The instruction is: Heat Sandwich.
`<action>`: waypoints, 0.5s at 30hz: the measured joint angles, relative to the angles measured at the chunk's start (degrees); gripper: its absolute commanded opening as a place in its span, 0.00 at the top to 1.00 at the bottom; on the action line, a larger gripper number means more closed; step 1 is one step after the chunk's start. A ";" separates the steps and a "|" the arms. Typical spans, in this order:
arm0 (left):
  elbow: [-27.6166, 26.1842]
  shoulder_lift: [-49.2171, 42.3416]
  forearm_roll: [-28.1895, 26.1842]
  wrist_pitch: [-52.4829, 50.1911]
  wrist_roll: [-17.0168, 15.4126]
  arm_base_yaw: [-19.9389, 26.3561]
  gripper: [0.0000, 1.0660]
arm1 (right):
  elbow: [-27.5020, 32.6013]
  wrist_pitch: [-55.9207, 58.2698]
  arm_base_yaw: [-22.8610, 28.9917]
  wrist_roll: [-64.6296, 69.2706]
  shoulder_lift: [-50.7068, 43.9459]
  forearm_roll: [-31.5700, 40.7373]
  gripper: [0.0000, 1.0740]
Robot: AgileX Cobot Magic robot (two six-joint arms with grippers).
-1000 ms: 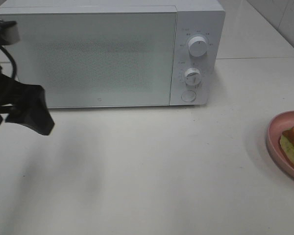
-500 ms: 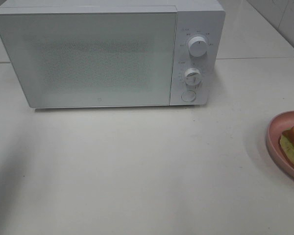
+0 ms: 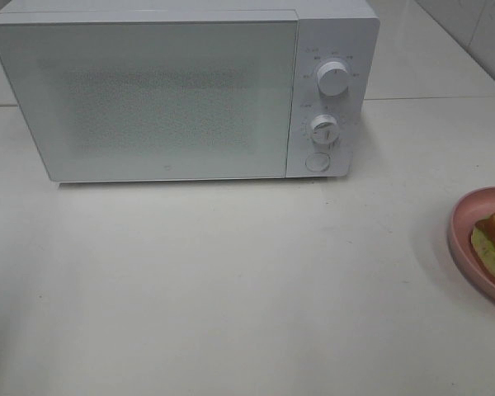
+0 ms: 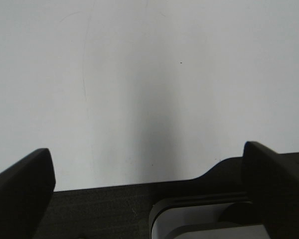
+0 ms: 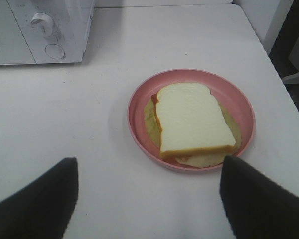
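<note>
- Where the table (image 3: 231,289) meets the right edge of the high view, the sandwich (image 5: 192,123) is seen on a round pink plate (image 5: 244,107): square white bread, brown crust, pale filling.
- White boxy microwave (image 3: 181,91) is noted behind, door closed, two knobs (image 3: 333,78).
- Left gripper (image 4: 149,191): jaws held wide apart, empty.
- Right gripper (image 5: 149,199): jaws apart, empty, near the plate.

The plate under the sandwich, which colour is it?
Pink. The plate shows best in the right wrist view.
</note>
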 measured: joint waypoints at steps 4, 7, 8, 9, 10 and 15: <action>2.69 -5.79 -1.66 1.38 0.86 -0.63 0.10 | 0.00 0.00 0.00 0.00 0.00 0.00 0.30; 4.47 -10.83 -3.21 2.69 2.12 -2.52 0.10 | 0.00 0.00 0.00 0.00 0.00 0.00 0.30; 4.47 -10.83 -3.21 2.69 2.12 -2.52 0.10 | 0.00 0.00 0.00 0.00 0.00 0.00 0.30; 4.70 -11.86 -3.27 2.81 2.35 -2.98 0.10 | 0.00 0.00 0.00 0.00 0.00 0.00 0.30; 4.87 -14.44 -2.81 2.98 2.52 -3.55 0.10 | 0.00 0.00 0.00 0.00 0.00 0.00 0.30; 4.87 -20.28 -0.40 2.86 2.52 -3.61 0.10 | 0.00 0.00 0.00 0.00 0.00 0.00 0.30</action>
